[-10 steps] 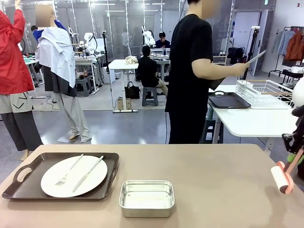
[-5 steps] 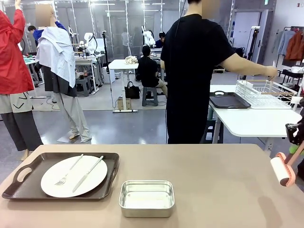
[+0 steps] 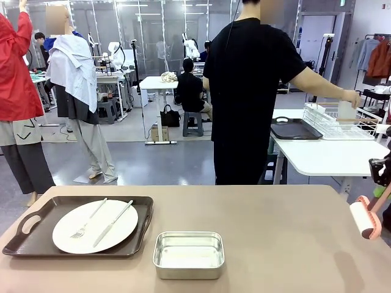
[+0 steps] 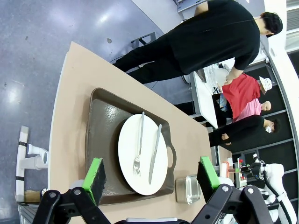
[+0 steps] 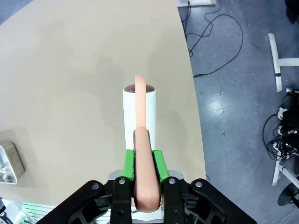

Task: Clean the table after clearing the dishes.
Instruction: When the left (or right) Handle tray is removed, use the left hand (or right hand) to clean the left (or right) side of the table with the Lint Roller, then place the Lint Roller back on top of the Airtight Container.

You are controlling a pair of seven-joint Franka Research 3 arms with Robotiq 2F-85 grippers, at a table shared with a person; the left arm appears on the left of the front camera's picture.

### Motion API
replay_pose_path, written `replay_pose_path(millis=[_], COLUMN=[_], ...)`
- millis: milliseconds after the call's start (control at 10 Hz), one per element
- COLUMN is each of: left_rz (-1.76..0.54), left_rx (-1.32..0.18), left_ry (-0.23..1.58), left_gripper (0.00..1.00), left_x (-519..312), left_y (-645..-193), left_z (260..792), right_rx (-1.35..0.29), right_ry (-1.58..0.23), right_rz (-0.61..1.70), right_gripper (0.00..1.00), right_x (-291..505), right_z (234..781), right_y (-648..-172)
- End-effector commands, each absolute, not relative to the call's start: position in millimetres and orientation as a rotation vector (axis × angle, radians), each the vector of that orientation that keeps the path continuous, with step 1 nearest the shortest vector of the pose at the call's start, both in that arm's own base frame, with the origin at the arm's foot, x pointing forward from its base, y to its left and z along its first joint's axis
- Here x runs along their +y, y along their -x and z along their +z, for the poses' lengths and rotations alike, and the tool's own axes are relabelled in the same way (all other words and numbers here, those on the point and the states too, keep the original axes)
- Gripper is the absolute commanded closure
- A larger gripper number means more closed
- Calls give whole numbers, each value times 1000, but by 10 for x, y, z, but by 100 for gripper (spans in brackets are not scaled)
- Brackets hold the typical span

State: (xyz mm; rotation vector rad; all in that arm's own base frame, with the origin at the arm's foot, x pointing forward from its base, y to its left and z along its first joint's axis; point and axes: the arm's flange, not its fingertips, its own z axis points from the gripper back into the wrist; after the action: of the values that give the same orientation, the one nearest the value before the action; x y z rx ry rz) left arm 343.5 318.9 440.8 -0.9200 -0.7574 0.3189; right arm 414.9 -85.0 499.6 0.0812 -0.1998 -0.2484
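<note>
Right gripper point(image 5: 143, 163) clamps lint roller point(image 5: 139, 112) over table point(image 5: 70, 70) right edge

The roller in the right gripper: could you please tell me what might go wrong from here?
1. The tray with plate, fork and knife, and the pan, sit on the table; a sweep of the roller could strike them.
2. The right gripper holds the roller near the table's right edge; a descent there might partly miss the top.
3. The person faces away and might reach back mid-sweep.
</note>
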Motion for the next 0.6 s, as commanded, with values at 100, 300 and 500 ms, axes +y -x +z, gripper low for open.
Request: replay_pose_path(millis=[100, 300, 500], left_rz=[312, 312, 312], left_rx=[-763, -763, -763], left_ry=[932, 932, 932], left_gripper=[0, 0, 0], left_x=[3211, 3211, 3211], left_y=[-3419, -3419, -3419], left_z=[4428, 4428, 4428], right_rx=[-202, -202, -202], right_ry=[-71, -71, -71], right_rz=[-250, -250, -250], right_gripper=[79, 79, 79], right_x=[-856, -856, -856], right_z=[5015, 5015, 5015], right_y=[-4164, -4164, -4164])
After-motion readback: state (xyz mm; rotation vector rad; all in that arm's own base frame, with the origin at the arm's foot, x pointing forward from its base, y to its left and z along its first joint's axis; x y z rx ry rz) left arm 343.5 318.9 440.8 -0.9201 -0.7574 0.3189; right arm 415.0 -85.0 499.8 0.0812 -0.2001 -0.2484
